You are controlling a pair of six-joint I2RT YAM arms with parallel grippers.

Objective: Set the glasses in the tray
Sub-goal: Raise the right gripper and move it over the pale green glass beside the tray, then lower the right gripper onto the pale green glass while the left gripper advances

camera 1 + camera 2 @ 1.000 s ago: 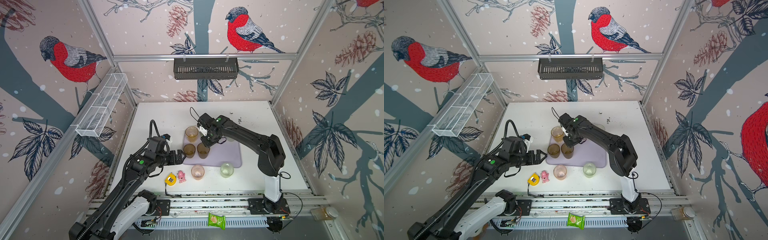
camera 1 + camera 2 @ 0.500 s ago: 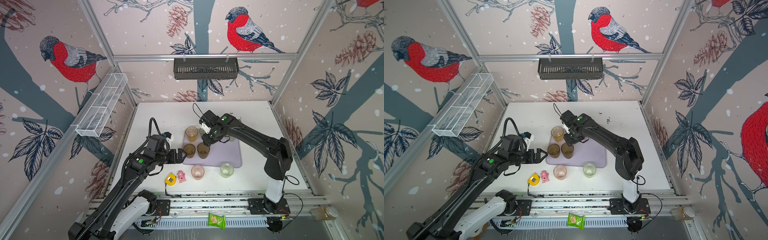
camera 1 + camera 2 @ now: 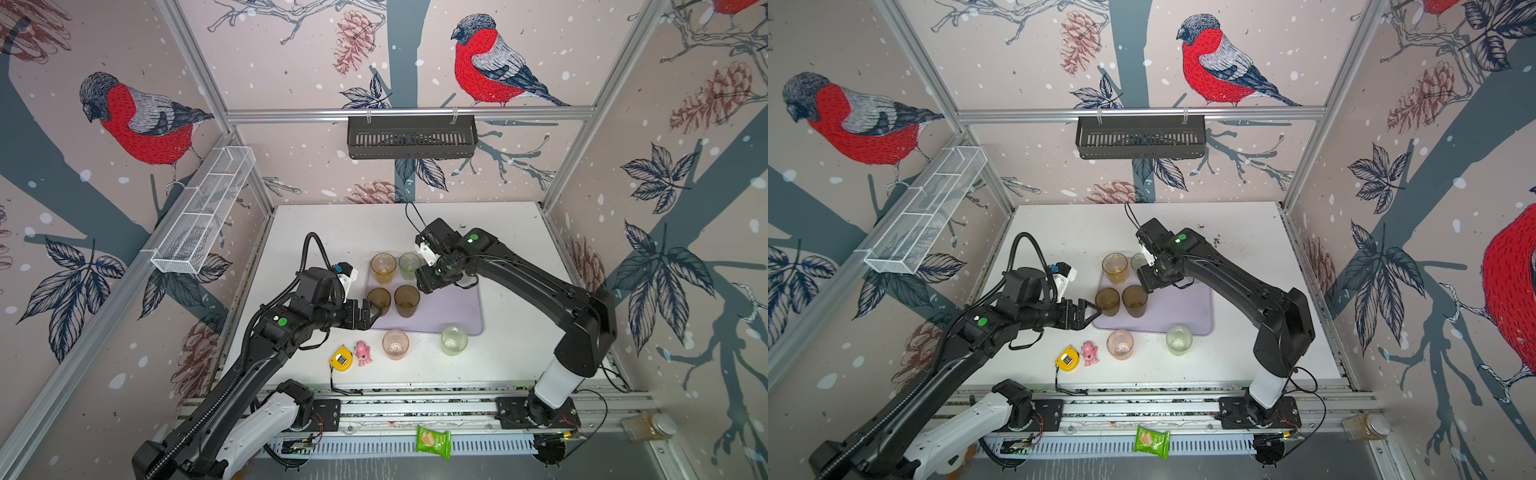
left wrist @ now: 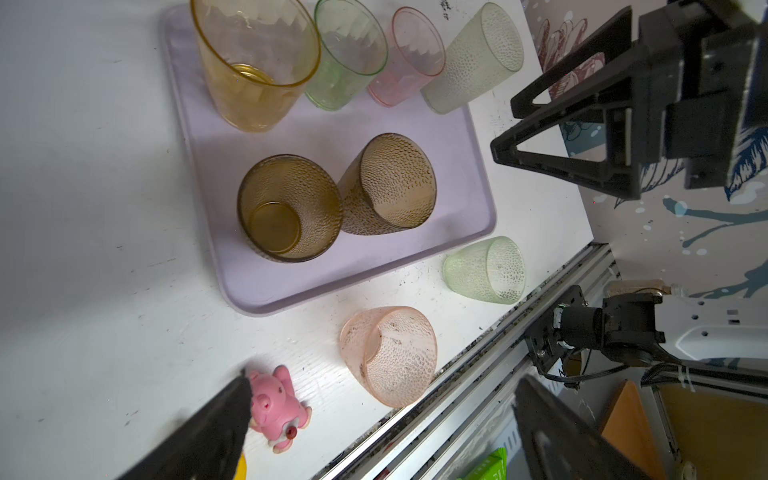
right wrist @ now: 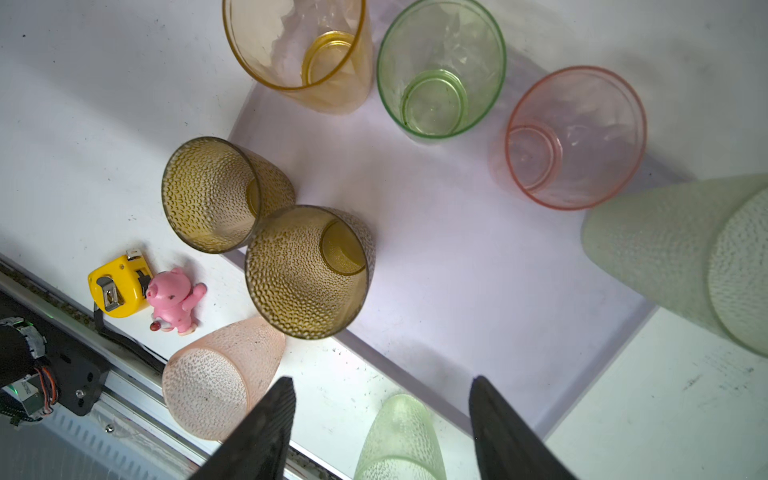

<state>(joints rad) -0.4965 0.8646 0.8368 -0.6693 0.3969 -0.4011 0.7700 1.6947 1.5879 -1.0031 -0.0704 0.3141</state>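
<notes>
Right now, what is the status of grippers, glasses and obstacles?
Both grippers open, empty: left, right. Six glasses in tray; pink glass and green glass outside, on table. Toy beside pink glass, apart.

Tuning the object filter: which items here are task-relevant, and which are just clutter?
Job: tray; amber glass; smooth green glass; smooth pink glass; frosted glass; brown glass at tray's edge; brown glass beside it; off the tray, dimpled pink glass and dimpled green glass.
Clutter: tape measure; pink toy; snack packet; black basket; wire basket.
</notes>
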